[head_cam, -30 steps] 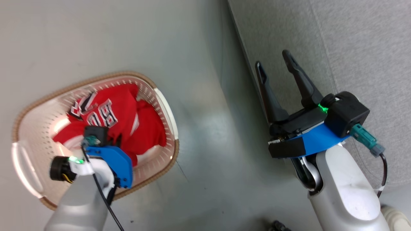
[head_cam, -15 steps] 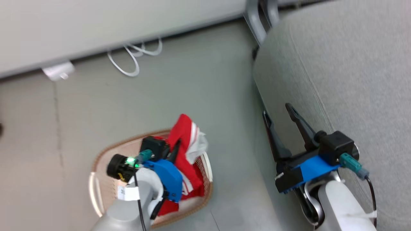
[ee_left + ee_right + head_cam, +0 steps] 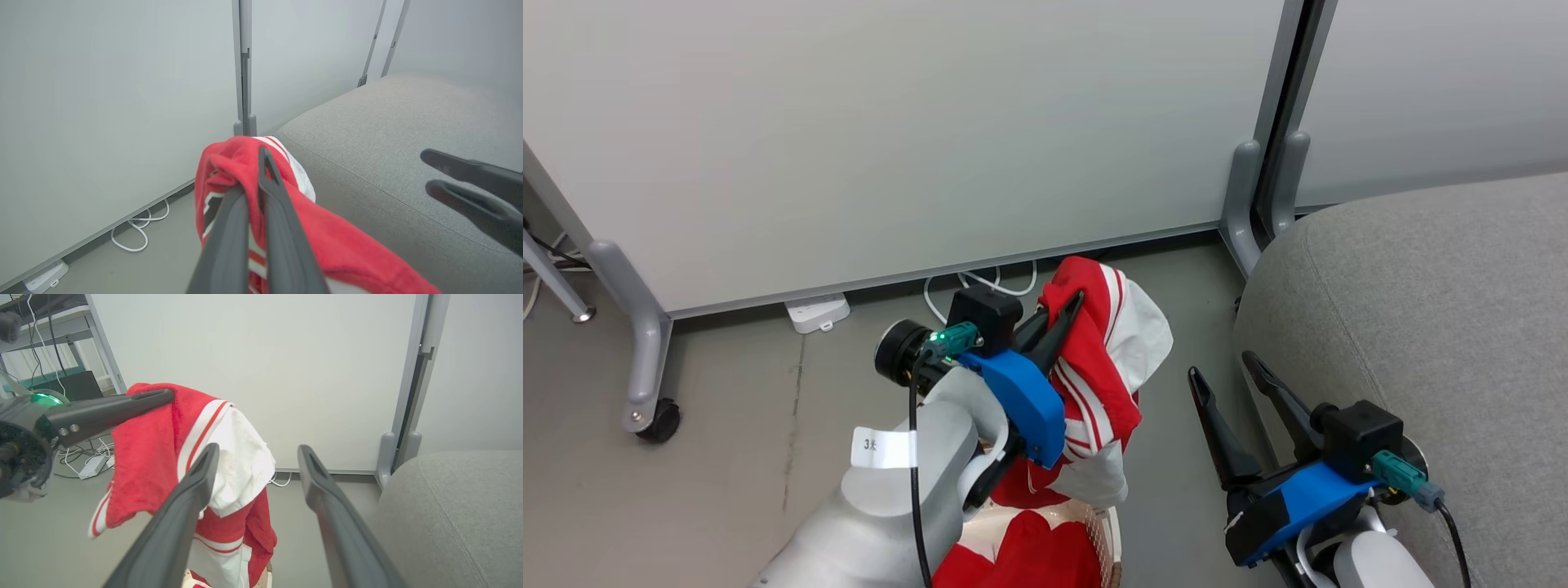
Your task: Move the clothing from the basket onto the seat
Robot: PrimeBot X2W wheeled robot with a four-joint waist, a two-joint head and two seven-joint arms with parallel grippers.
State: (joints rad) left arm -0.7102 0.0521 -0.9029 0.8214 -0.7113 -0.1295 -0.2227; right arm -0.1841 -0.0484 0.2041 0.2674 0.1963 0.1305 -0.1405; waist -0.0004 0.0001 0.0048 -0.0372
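**Grey floor bay, one garment in transit: hazards listed**

Setting: grey floor [image 3: 727, 425] backed by pale partition panels [image 3: 890, 139]. A white cable [image 3: 980, 286] and a power strip [image 3: 817, 312] lie at the foot of the panels on the far side.

Item 1, left gripper [image 3: 1068, 309]: jaws closed tight on a fold of the clothing [image 3: 1094, 367], a red piece with white stripes and a white panel. It hangs from the jaws above the basket [image 3: 1104, 541], left of the seat [image 3: 1437, 310] and not touching it. I judge the hold thin, since only a bunched edge sits in the jaws. A quick swing to the right could shake it loose onto the floor.

Item 2, second garment [image 3: 1029, 563]: red, lying in the basket directly under the hanging piece. I cannot tell whether the two touch. If the hanging tail snags it, it could be dragged over the rim and dropped short.

Item 3, right gripper [image 3: 1222, 366]: jaws spread wide, holding nothing, parked between the hanging piece and the left edge of the seat. It sits in my carry path, so the drape could catch on it.

Item 4, seat: grey cushion with a rounded left edge. A release too close to that edge would let the cloth slide off to the floor. I would carry well over the cushion before opening.
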